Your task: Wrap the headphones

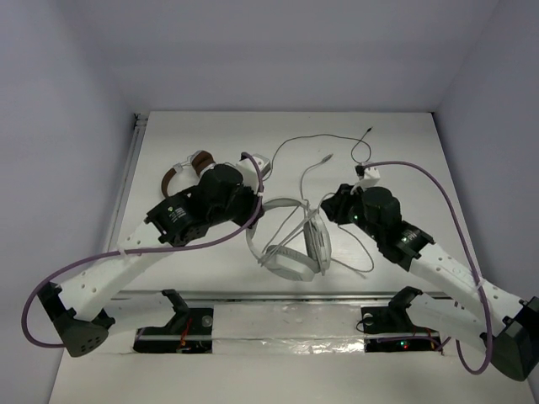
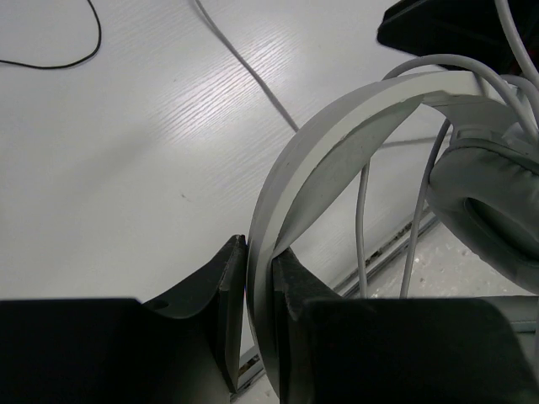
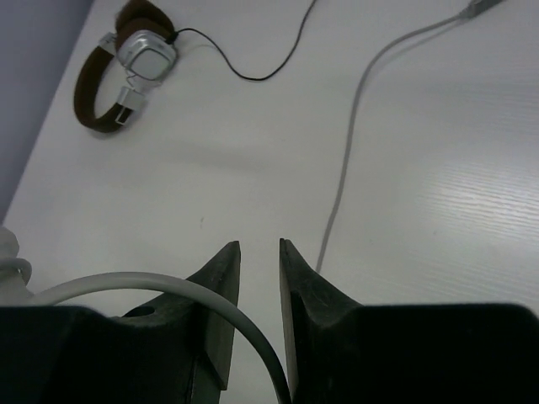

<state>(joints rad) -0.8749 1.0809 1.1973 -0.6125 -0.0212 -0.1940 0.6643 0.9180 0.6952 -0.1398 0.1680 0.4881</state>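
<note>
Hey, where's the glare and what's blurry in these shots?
Left wrist: a bright sheen streaks the table; the ear cup is soft. Right wrist: the black fingers are dark and blurred, the brown headphones sharp. Top view: even light, soft shadows.

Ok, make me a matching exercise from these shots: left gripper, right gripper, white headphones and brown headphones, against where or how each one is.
Things:
1. left gripper
2. right gripper
3. white headphones
4. brown headphones

Places or states:
a. lying free at the far left of the table
b. fingers apart, a gap showing between them
c. shut on a white headband
d. at the middle of the table

Pairs: 1-c, 2-b, 3-d, 4-a
</note>
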